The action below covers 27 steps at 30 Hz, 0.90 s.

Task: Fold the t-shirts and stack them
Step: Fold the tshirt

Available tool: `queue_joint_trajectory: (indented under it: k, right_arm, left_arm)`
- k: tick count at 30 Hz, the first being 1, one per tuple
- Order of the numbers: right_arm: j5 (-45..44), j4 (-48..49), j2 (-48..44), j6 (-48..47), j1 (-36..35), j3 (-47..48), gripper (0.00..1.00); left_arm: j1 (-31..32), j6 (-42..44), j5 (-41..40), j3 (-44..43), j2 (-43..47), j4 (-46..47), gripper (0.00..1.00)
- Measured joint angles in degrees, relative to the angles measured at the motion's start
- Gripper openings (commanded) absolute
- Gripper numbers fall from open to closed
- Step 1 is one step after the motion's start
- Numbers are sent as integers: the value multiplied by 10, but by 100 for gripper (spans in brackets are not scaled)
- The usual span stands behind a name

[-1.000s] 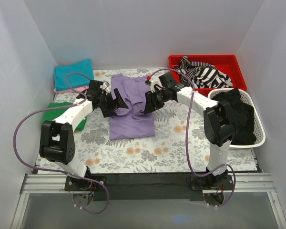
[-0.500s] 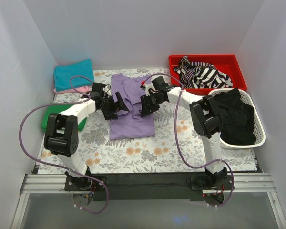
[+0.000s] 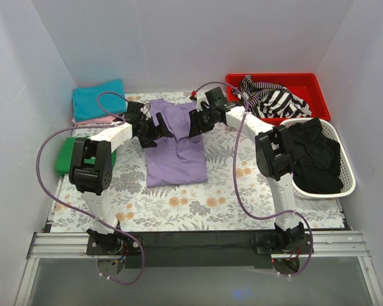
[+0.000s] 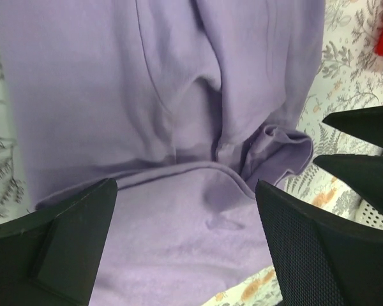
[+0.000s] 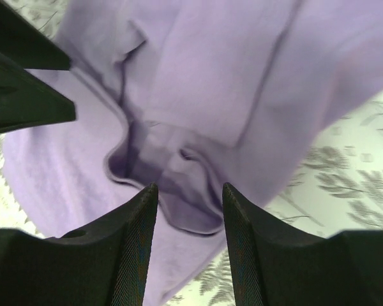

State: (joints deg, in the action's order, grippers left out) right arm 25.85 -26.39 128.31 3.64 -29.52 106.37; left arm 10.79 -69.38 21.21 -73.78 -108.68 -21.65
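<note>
On the middle of the flower-patterned table [image 3: 230, 204] lies the lavender-purple soft cloth t-shirt [image 3: 177, 159]. Its near half is flat and smooth, while its far half is gathered into folds and a small rolled lump.

Compared with a second ago, both arms have reached further toward the back wall, from the middle of the shirt to its far part, and the cloth there is now more bunched toward the centre line.

The left gripper [image 3: 156, 125] hangs over the folds with its fingers wide apart, and nothing is between them. The right gripper [image 3: 185, 125] faces it from the other side, fingers about half apart, and the rolled lump sits just at the gap. Whether it really pinches this lump, I cannot tell.

My judgement is that the fold is only in preparation. The far part must first be taken cleanly, and a bunched edge could give a crooked fold.

At the left wait the finished pieces: a teal folded t-shirt [image 3: 99, 99] on a pink folded t-shirt [image 3: 92, 119], and nearer, a green folded t-shirt [image 3: 64, 156], partly hidden by the left arm.
</note>
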Motion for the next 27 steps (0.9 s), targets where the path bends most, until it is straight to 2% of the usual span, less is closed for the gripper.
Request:
queue_joint_trajectory:
  k: [6, 9, 18, 27]
  right_arm:
    - [-21, -1, 0, -14, 10, 3, 52]
    - [-25, 5, -14, -20, 10, -25, 52]
    - [-33, 4, -49, -52, 10, -121, 52]
    - [-29, 4, -50, -60, 10, -119, 53]
  left_arm:
    - [-5, 30, -10, -34, -17, 5, 90]
    - [-5, 41, -16, -36, -13, 2, 90]
    - [-8, 55, -59, 14, 57, -13, 90]
    - [-10, 59, -74, 41, 71, -19, 90]
